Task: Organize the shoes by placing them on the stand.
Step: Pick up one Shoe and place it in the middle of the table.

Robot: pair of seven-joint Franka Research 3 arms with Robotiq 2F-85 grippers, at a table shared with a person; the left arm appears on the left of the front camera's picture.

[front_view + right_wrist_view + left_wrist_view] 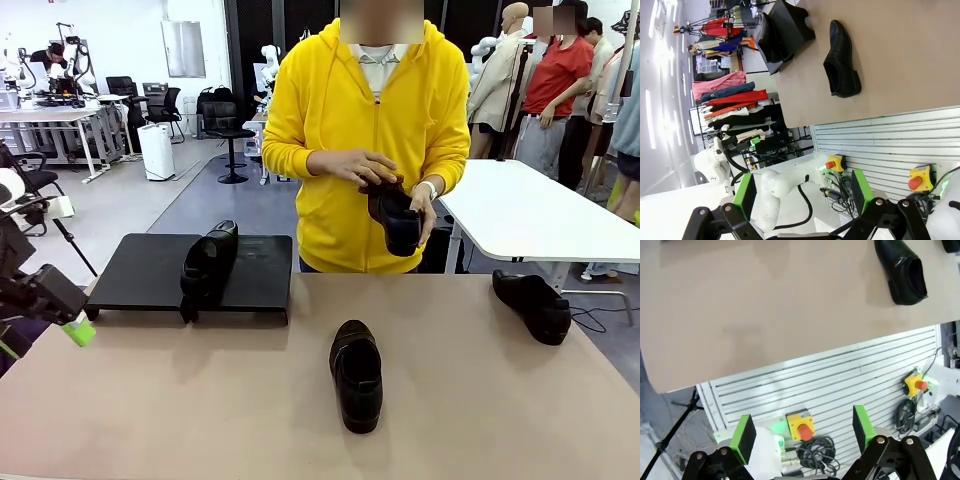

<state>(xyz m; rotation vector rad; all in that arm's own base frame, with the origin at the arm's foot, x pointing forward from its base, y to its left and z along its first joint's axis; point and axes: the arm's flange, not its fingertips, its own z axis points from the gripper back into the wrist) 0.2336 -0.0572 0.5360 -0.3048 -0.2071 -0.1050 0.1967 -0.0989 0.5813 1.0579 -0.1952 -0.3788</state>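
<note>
Left fingers [745, 437]: spread wide, nothing btwn the green pads. They hang past the near edge of the surface [740, 315], over a white slatted panel [840, 375] w/ two yellow-and-red stop buttons [800, 426] and a coil of cable [815, 452]. In front view they sit low at the picture's left edge, near the stand's near-left corner, touching nothing.

Right fingers [860, 190]: also spread and empty, off the surface's near edge, above the same kind of slatted panel.

Four shoes, all black glossy loafers:
- Shoe on the stand [208, 262]: upright, right of the stand's middle, near end at the front edge.
- Centre shoe [357, 375]: upright on bare surface, mid-table, lengthways toward the robot, well apart from the stand.
- Right shoe [532, 305]: on the surface by its far-right edge, set at an angle.
- Held shoe [397, 218]: in the person's hands [350, 165], one on top and one under, behind the far edge. The person [330, 90] wears a yellow hoodie.

The stand [140, 265] is a low black platform at the far-left of the surface.

Left wrist view has, besides part of another in the corner, one shoe at top right, opening toward the cam. Prob. the centre shoe, can't be sure from that angle. Right wrist view has the centre shoe on the surface, w/ the stand and its shoe beyond.
</note>
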